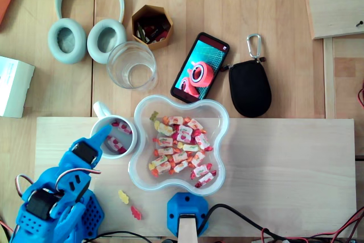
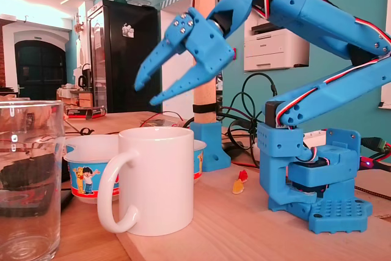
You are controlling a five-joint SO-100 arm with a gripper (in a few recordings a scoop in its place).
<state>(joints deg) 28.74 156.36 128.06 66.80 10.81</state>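
Above the white mug, the tool hangs, fingers apart; candy bowl just beside.

mug left of candy bowl

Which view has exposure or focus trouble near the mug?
Fixed view: upper-left corner blown out, glass at the left edge cropped and slightly soft, mug and open tool reasonably sharp. Overhead view: even light, faint shadows, bowl and its candies crisp, no strong glare.
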